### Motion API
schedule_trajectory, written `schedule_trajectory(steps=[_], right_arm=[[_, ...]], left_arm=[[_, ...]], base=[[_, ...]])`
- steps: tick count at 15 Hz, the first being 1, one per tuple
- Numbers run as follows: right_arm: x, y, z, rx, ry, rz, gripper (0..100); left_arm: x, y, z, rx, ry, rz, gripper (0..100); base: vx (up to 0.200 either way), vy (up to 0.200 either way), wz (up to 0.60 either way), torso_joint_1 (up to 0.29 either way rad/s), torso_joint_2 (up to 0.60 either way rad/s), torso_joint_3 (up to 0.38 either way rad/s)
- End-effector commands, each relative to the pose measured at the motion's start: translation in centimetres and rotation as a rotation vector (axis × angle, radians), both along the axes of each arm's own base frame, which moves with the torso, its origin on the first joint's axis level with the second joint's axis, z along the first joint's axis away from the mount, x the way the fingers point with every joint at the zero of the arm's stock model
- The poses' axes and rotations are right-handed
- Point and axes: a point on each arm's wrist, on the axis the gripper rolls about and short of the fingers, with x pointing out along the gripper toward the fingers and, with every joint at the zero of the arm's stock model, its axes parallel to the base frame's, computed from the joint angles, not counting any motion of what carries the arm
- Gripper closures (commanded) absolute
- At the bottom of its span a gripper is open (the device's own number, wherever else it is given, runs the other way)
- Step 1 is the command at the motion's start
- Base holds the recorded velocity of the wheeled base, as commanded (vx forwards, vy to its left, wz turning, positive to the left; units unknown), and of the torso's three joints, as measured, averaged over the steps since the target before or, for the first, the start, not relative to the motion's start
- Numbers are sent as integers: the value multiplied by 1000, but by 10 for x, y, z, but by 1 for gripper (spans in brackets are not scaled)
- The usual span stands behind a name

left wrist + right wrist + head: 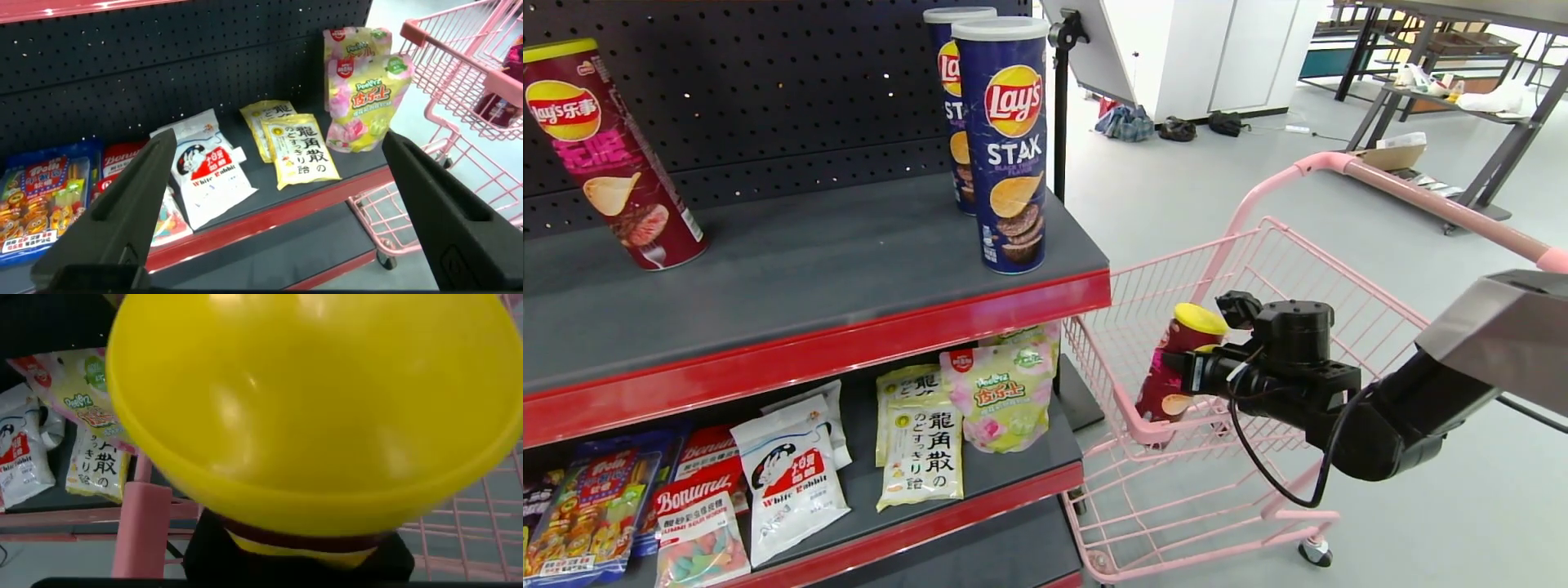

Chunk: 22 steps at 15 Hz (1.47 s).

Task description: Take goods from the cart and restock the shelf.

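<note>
The right gripper (1188, 359) pinches a red chip can (1164, 394) just below its yellow lid (310, 400), the can leaning a little inside the near corner of the pink cart (1241, 233) that surrounds the gripper. The can's base is below the cart's rim, so the pick looks under way rather than finished. Up and across from the gripper, well apart from it, the grey top shelf (809, 278) already carries two blue chip cans (1011, 147) at its nearer end and a matching red can (613, 155) at its far end, with bare space between them where this one could stand. The left gripper (278, 143), fingers spread wide and holding nothing, faces the snack bags (302, 151) on the lower shelf. What remains, by this view: lifting the can clear of the cart, carrying it over and setting it upright.
</note>
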Motion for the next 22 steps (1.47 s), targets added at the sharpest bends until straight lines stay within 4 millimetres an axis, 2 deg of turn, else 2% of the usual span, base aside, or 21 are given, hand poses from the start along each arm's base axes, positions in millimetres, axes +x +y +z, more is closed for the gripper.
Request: schedule_trajectory(steps=[1, 2, 5, 6, 7, 8, 9, 10, 12, 13, 14, 15, 17, 18, 20, 22], right_arm=[[-1, 0, -2, -4, 7, 3, 100], [-1, 0, 2, -5, -4, 0, 100], [1, -3, 49, -20, -150, -23, 100], [0, -7, 87, -26, -223, -42, 100], [-2, -8, 99, -30, -240, -51, 100], [-12, -13, 140, -38, -283, -81, 100], [-20, -16, 158, -33, -304, -89, 100], [-36, -25, 184, -47, -355, -135, 100], [-80, -50, 208, -198, -425, -197, 100], [-92, -54, 213, -191, -437, -179, 100], [-118, -63, 220, -191, -436, -176, 100], [-152, -75, 222, -204, -408, -191, 100], [-222, -96, 210, -244, -307, -235, 100], [-247, -103, 203, -252, -272, -257, 100], [-282, -110, 194, -254, -263, -297, 100], [-299, -111, 184, -255, -281, -317, 100]], left_arm=[[0, 0, 0, 3, 1, 1, 0], [0, 0, 0, 8, 1, 3, 0], [0, 0, 0, 8, 1, 3, 0], [0, 0, 0, 8, 1, 3, 0], [0, 0, 0, 8, 1, 1, 0], [0, 0, 0, 6, 1, 1, 0], [0, 0, 0, 5, 1, 1, 0], [0, 0, 0, 2, 1, 2, 0], [0, 0, 0, 2, 3, 2, 0], [0, 0, 0, 2, 1, 2, 0], [0, 0, 0, 3, 1, 1, 0], [0, 0, 0, 2, 3, 2, 0], [0, 0, 0, 0, 3, 2, 0], [0, 0, 0, 0, 3, 3, 0], [0, 0, 0, 2, 3, 2, 0], [0, 0, 0, 2, 3, 2, 0]], base=[[0, 0, 0, 0, 0, 0], [0, 0, 0, 0, 0, 0], [0, 0, 0, 0, 0, 0], [0, 0, 0, 0, 0, 0], [0, 0, 0, 0, 0, 0], [0, 0, 0, 0, 0, 0], [0, 0, 0, 0, 0, 0], [0, 0, 0, 0, 0, 0], [0, 0, 0, 0, 0, 0], [0, 0, 0, 0, 0, 0], [0, 0, 0, 0, 0, 0], [0, 0, 0, 0, 0, 0], [0, 0, 0, 0, 0, 0], [0, 0, 0, 0, 0, 0], [0, 0, 0, 0, 0, 0], [0, 0, 0, 0, 0, 0]])
